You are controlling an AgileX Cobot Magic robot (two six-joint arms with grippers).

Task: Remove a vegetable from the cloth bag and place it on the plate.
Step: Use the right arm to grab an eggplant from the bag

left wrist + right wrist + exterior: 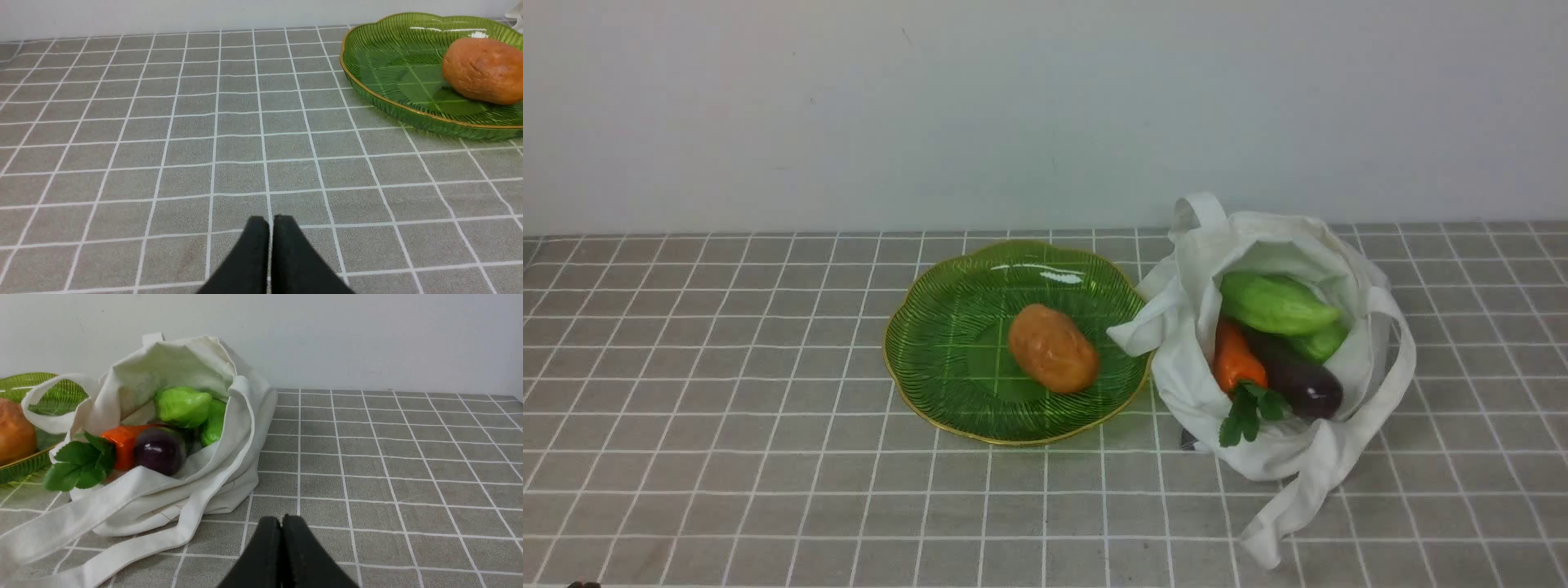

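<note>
Since the cloth bag was slumped on its side just right of the plate, with its mouth turned toward the near edge, its contents were left exposed to a reach from the near side. A carrot was seen with its leaves spilling over the lip, a dark eggplant was tucked against its right, and pale green vegetables were stacked farther in. A fold of the bag was seen touching or overlapping the plate's right rim, so only a short carry was judged necessary. A potato was already rested right of the plate's centre, with room spared on the left half. Neither arm was shown in the front view, and both were judged to be parked at the near side. The left gripper was held low over the checked tablecloth, well left of the plate, its two black fingers pressed together on nothing. The right gripper was likewise closed and empty, held low near the bag's trailing strap and pointed past the bag's right flank rather than into its mouth.
</note>
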